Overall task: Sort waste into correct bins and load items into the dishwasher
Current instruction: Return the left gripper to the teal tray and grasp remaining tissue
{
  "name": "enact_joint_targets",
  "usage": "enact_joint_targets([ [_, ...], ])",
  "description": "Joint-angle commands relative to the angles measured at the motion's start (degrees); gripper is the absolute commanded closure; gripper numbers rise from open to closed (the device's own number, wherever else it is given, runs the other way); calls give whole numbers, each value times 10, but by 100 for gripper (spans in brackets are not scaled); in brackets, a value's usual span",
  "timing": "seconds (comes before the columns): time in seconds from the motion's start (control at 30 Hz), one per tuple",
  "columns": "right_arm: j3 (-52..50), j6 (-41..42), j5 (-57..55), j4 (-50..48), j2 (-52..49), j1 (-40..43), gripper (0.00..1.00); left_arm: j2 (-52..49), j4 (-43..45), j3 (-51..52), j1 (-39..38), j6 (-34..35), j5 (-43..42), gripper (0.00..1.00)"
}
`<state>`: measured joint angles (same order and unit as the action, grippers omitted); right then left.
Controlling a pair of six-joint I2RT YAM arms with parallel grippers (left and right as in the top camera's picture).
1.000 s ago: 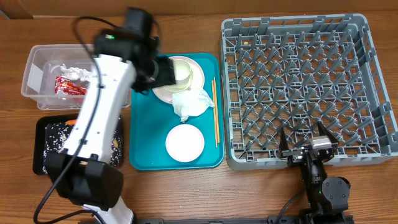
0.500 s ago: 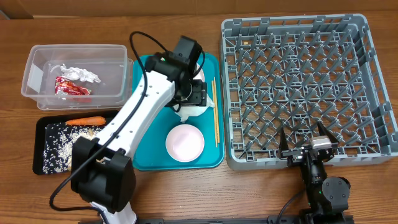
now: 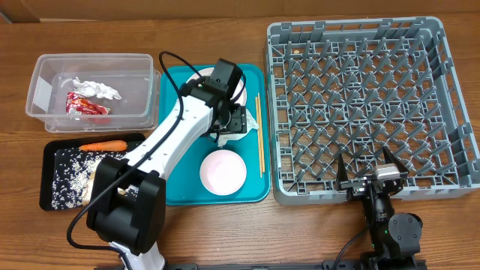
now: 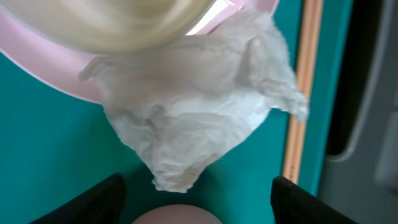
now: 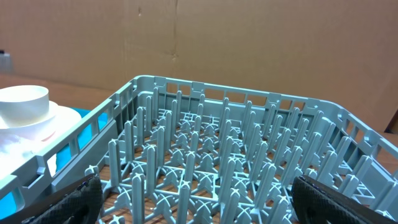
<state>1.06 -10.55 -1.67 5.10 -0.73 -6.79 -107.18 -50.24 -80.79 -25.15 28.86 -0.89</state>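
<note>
I seem to be at a lab-style test bench: a bare wooden table (image 3: 300,232), plain brown cardboard sheets (image 5: 249,43) walling off its far side, and a grey dish rack (image 3: 352,28) simply set on the tabletop at right.

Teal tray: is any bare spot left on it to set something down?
Yes. On the teal tray, the lower left corner, between its rim and the small round pinkish bowl, is bare. The top is crowded: the pale round plate, the crumpled white napkin and the left gripper sit together. Right of the wooden chopsticks there is only a sliver.
</note>
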Motion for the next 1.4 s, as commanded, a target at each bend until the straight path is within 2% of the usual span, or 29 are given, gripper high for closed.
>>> enact_joint_targets([
  [0.0, -6, 0, 3, -5, 6, 2, 0, -12, 13, 29, 0, 21, 19, 23],
  [0.3, -6, 0, 3, -5, 6, 2, 0, -12, 77, 69, -1, 21, 20, 27],
  [0.43, -6, 0, 3, -4, 6, 2, 0, -12, 90, 76, -1, 26, 29, 22],
  [0.53, -6, 0, 3, -5, 6, 2, 0, -16, 90, 76, -1, 27, 30, 23],
  [0.77, -6, 0, 3, -5, 6, 2, 0, -53, 96, 76, -1, 29, 28, 31],
  [0.8, -6, 0, 3, -5, 6, 2, 0, -59, 96, 76, -1, 29, 28, 34],
  [0.9, -6, 0, 3, -5, 6, 2, 0, -55, 89, 71, 2, 29, 24, 51],
  [1.03, -6, 0, 3, -5, 6, 2, 0, -43, 63, 47, 3, 29, 38, 55],
  [1.2, -6, 0, 3, -4, 6, 2, 0, -25, 13, -6, 3, 28, 68, 66],
  [1.27, -6, 0, 3, -4, 6, 2, 0, -22, -7, -33, 3, 17, 68, 78],
  [1.3, -6, 0, 3, -5, 6, 2, 0, -21, -20, -48, 3, 10, 68, 91],
  [1.33, -6, 0, 3, -4, 6, 2, 0, -21, -36, -64, 3, 7, 68, 96],
  [1.37, -6, 0, 3, -5, 6, 2, 0, -21, -54, -82, 3, 7, 68, 96],
])
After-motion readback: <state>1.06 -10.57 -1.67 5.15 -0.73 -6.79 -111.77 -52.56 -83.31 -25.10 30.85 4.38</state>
